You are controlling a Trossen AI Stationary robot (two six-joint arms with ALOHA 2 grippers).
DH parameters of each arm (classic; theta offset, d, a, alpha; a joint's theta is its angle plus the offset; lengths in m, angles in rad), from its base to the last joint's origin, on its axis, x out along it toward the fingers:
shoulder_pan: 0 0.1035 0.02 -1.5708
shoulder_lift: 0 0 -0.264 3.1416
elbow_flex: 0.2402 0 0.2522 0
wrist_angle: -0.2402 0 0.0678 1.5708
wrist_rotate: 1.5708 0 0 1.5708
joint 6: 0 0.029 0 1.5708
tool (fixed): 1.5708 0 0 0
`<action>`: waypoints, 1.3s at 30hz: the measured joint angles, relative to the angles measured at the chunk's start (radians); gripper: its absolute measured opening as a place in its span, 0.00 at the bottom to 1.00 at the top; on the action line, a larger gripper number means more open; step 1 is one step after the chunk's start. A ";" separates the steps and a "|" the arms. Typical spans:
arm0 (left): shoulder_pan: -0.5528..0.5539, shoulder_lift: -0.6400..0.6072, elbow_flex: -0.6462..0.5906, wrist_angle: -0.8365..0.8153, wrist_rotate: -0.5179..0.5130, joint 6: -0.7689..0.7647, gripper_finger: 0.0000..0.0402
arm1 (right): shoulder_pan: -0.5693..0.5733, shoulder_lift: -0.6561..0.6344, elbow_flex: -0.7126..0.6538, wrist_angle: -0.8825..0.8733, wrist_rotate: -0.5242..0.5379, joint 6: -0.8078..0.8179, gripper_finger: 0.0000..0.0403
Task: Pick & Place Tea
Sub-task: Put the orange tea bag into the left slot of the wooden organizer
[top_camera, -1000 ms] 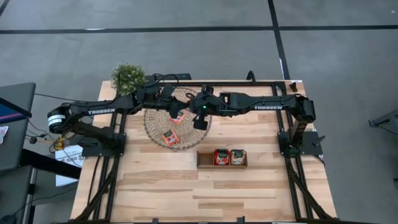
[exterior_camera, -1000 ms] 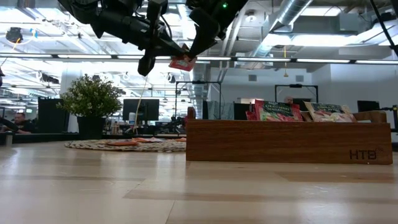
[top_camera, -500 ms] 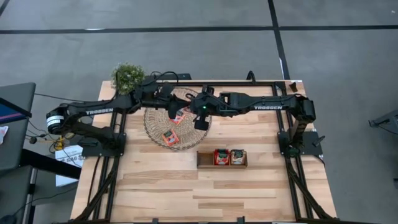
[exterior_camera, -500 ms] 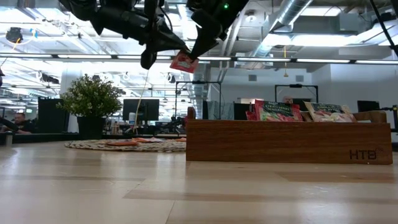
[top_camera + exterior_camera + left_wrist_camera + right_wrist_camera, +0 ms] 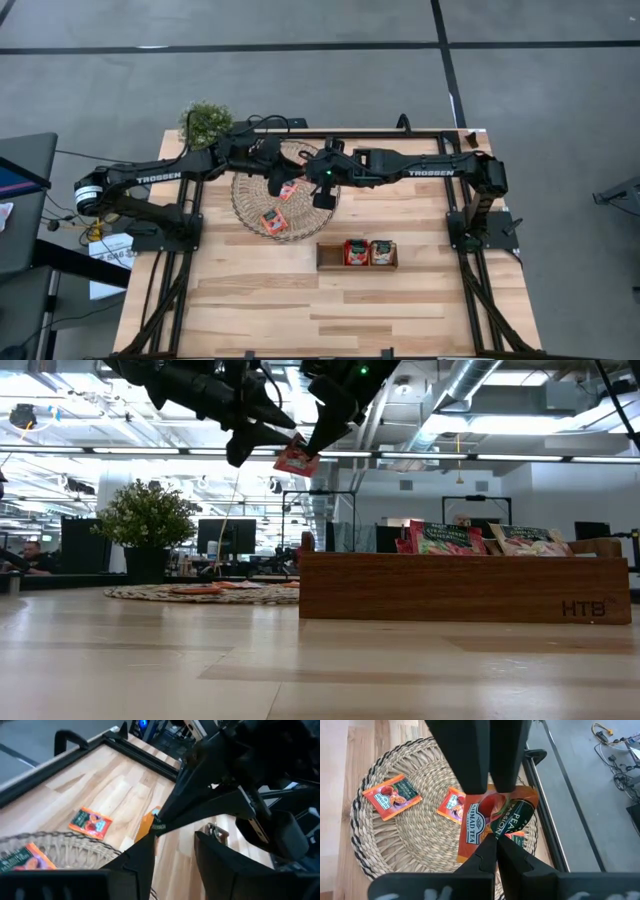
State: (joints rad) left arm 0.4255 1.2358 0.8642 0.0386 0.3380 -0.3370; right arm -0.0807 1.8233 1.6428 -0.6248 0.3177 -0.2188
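A: Start at your left. What is the left hand [image 5: 268,422] doing?

B: It hangs high above the woven mat [image 5: 245,205], fingers parted, gripping nothing. Their tips stand just beside the raised tea sachet [image 5: 295,458].

A: And who has that sachet?

B: Your right hand [image 5: 492,840] has it, fingers pinched shut on its edge, above the mat's one o'clock side.

A: The other tea?

B: One sachet on the mat [image 5: 271,219] lies toward seven o'clock, another [image 5: 451,805] nearer the middle. One sachet on the bare counter [image 5: 90,823] lies just off the mat's rim. Farther right, two more [image 5: 368,251] stand in the wooden tray [image 5: 328,261], at four o'clock from the mat.
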 joint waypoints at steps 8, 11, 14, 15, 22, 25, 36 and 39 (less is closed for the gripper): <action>0.000 0.000 0.000 0.001 -0.055 0.064 0.33 | 0.000 0.000 0.000 0.001 -0.001 -0.002 0.00; 0.000 0.000 0.000 0.009 -0.063 0.064 0.33 | 0.000 0.000 0.000 -0.004 -0.001 -0.002 0.00; 0.000 0.000 0.002 0.032 -0.033 0.063 0.33 | 0.000 0.000 0.000 -0.008 -0.002 -0.002 0.00; 0.000 0.000 0.006 0.032 -0.020 0.063 0.33 | 0.000 0.000 0.000 -0.008 -0.004 -0.002 0.00; 0.000 0.000 0.021 0.003 -0.003 0.098 0.33 | 0.001 0.000 0.000 -0.009 -0.005 -0.003 0.00; 0.000 0.003 0.021 -0.028 -0.005 0.117 0.33 | 0.001 0.000 0.000 -0.009 -0.004 -0.018 0.00; 0.000 0.087 0.021 -0.005 -0.001 0.128 0.33 | 0.000 0.000 -0.002 -0.015 -0.002 -0.018 0.00; 0.000 0.084 0.021 0.012 0.006 0.100 0.33 | 0.000 0.000 -0.002 -0.014 -0.001 -0.018 0.00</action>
State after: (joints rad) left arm 0.4255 1.3197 0.8852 0.0503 0.3438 -0.2373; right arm -0.0803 1.8229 1.6413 -0.6388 0.3172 -0.2363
